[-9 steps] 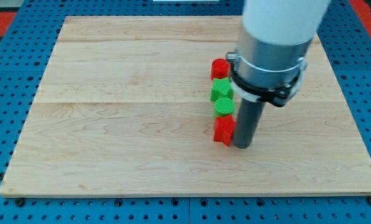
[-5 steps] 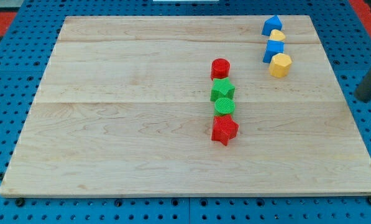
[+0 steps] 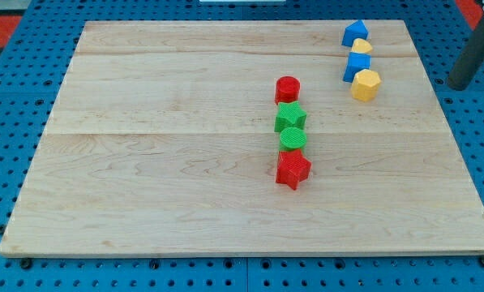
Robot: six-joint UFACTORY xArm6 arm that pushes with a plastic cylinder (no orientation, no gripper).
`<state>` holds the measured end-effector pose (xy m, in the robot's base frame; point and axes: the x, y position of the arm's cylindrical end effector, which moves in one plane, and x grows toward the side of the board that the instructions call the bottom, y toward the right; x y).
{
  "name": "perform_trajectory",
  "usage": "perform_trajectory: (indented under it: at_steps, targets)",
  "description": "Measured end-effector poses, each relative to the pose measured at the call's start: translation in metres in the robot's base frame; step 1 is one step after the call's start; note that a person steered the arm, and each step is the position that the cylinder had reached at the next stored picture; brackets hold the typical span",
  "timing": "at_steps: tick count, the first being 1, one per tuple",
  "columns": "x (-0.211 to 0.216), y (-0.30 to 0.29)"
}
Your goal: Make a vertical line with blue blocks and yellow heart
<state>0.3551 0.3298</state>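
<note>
Four blocks stand in a column at the board's upper right. From top to bottom they are a blue block with a pointed top [image 3: 354, 32], a yellow heart [image 3: 361, 47] partly hidden between the blues, a blue cube [image 3: 357, 66] and a yellow hexagon [image 3: 366, 84]. They touch one another. My tip [image 3: 458, 84] is off the board's right edge, level with the yellow hexagon and well to its right, touching no block.
A second column stands mid-board: a red cylinder [image 3: 287, 89], a green star [image 3: 290, 117], a green round block [image 3: 293, 139] and a red star [image 3: 293, 169]. The wooden board [image 3: 160, 162] lies on a blue pegboard.
The rod has left the red star at mid-board and swung off the right edge, then drifted up the view. The blue and yellow column came into sight. No block moved.
</note>
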Motion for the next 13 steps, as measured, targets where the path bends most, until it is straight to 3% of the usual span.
perform_trajectory:
  at_steps: [2,6,8,10,11,13]
  targets:
    - [-0.066,0.003]
    - [-0.122,-0.094]
    - [-0.124,-0.137]
    - [-0.110,-0.054]
    - [-0.080,-0.069]
    - [-0.079,-0.130]
